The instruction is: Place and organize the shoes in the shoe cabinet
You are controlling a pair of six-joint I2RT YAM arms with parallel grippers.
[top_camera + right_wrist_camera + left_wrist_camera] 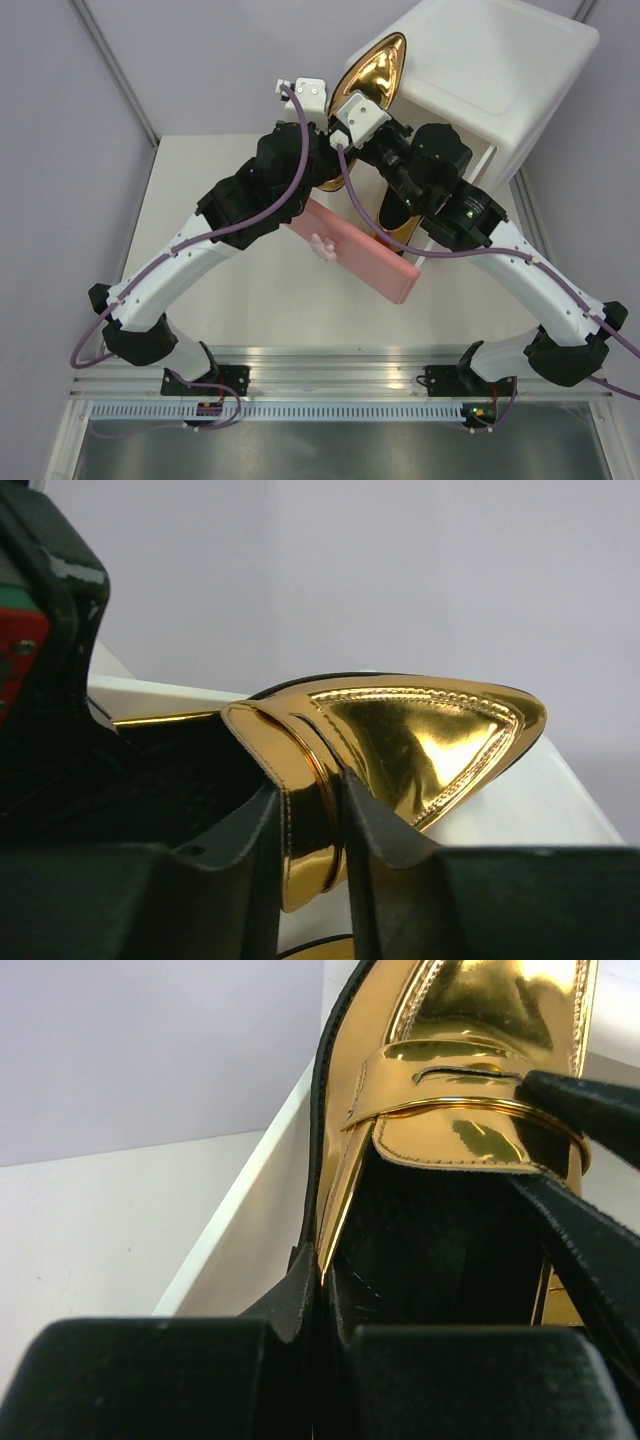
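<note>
A shiny gold shoe (372, 68) is held up in the air, toe pointing away, in front of the white shoe cabinet (500, 70). My left gripper (325, 1270) is shut on the rim of the shoe's side wall (450, 1070). My right gripper (312, 800) has its jaws on either side of the gold strap across the shoe's top (400, 730), pressing on it. Two black fingers (590, 1110) of that gripper show in the left wrist view. A second gold shoe (400, 215) lies in the pulled-out drawer under the arms. No green shoes are in view.
The open drawer's pink front (365, 262), with its bunny knob (325, 245), juts out towards the arms' bases. Both arms cross closely over the drawer. The pale table top (200, 180) ends at a metal rail (330, 385) in front.
</note>
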